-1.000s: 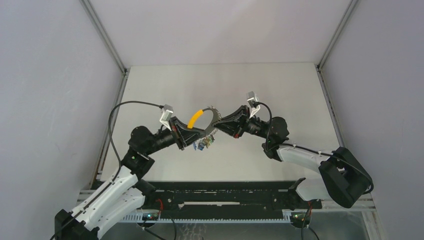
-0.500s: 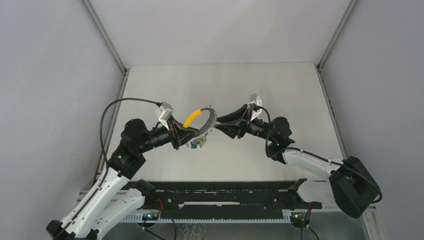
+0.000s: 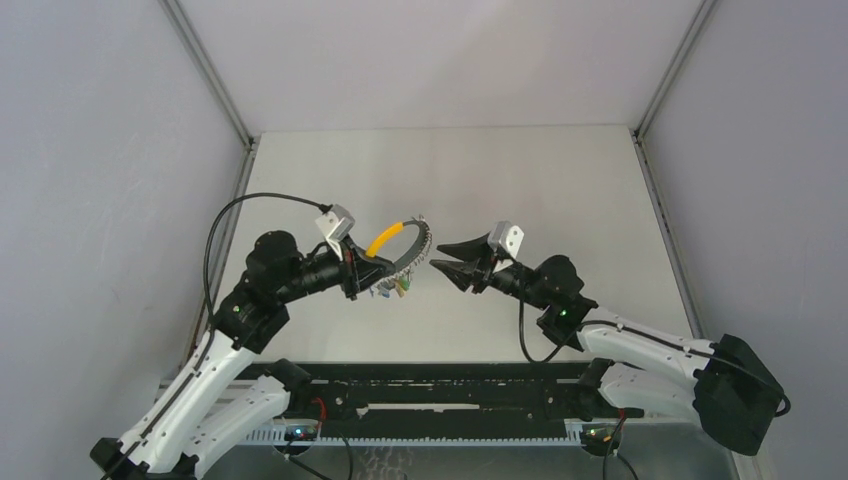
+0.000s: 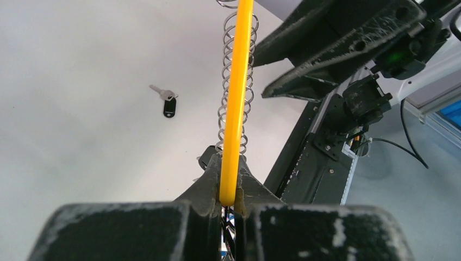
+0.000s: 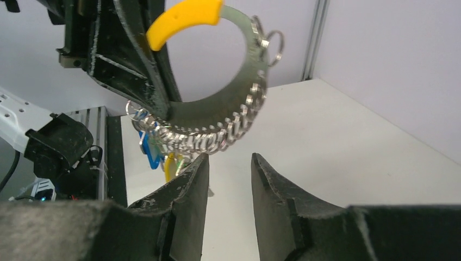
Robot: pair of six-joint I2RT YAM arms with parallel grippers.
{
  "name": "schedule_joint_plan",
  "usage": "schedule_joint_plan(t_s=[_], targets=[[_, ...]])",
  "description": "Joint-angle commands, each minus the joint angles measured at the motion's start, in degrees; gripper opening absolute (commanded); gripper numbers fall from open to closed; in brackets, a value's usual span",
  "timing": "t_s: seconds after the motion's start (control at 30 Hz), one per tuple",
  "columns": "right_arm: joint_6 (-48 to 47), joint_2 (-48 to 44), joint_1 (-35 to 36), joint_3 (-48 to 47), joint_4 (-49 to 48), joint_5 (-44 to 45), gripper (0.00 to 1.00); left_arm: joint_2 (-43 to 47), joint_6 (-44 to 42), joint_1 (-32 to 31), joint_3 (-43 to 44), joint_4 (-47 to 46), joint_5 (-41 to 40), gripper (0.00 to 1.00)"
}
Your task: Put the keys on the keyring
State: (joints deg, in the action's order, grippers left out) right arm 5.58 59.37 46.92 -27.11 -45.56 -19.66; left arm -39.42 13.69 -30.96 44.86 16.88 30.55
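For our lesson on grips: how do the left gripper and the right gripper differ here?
The left gripper is shut, the right gripper open. The left grips the keyring by its dark grey band; the right holds nothing, tips near the ring. Both are black and two-fingered, facing each other.

We see the right gripper (image 3: 437,255) draw back from the keyring (image 3: 384,239). A second ago its jaws sat closed against the ring's right side; now they stand parted, just clear of it. The left gripper (image 3: 383,268) has carried the ring slightly leftward.
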Motion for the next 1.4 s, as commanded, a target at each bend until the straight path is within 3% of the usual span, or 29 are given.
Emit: schedule_joint_plan(t_s=[0.0, 0.17, 0.77, 1.37], targets=[[-9.08, -0.74, 4.57, -0.10, -0.77, 6.21, 0.34, 0.50, -2.18, 0.10, 4.78, -1.35, -1.10, 0.00], [-10.43, 1.11, 7.48, -0.20, -3.00, 8.67, 0.32, 0.41, -2.51, 0.09, 4.77, -1.17, -1.93, 0.00], [-15.28, 7.26, 13.70, -0.52, -8.45, 16.97, 0.12, 0.82, -2.72, 0.11, 3.75, -1.83, -2.03, 0.00], [-17.27, 8.70, 15.69, -1.64, -8.32, 19.28, 0.12, 0.77, -1.76, 0.05, 3.14, -3.24, -1.01, 0.00]])
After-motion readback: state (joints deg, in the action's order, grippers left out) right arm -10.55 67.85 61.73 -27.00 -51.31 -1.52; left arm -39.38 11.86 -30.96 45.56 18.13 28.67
